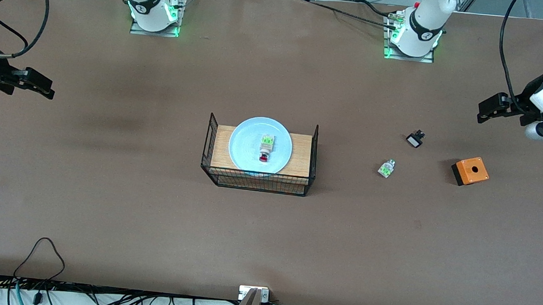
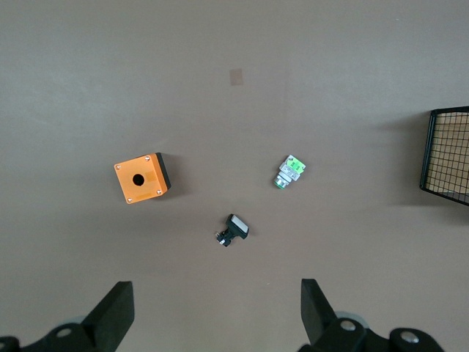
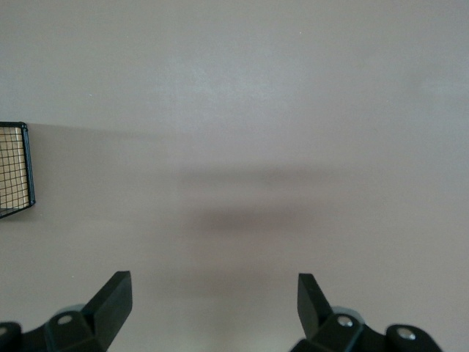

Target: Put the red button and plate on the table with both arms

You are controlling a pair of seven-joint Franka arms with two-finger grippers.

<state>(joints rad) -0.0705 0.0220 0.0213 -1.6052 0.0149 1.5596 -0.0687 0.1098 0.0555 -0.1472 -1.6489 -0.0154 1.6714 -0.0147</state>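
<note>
The round, glossy light blue plate (image 1: 260, 144) sits on the wood-topped black wire basket (image 1: 259, 156) at mid-table, and the tiny red-capped push-button with its green end block (image 1: 266, 149) lies on the plate, red cap pointing toward the front camera. The basket's upright mesh end walls flank the plate on both sides.

Toward the left arm's end of the matte brown table (image 1: 103, 197) lie three loose parts, well apart from the basket: a small green-and-white part without a red cap (image 1: 386, 168), a black part with a white face (image 1: 415, 139) and an orange box with a round hole (image 1: 470, 171).

The left gripper (image 2: 217, 312) hangs over bare table near those parts, fingers spread wide and holding nothing. The right gripper (image 3: 214, 306) waits over bare table at the right arm's end, fingers likewise spread.
</note>
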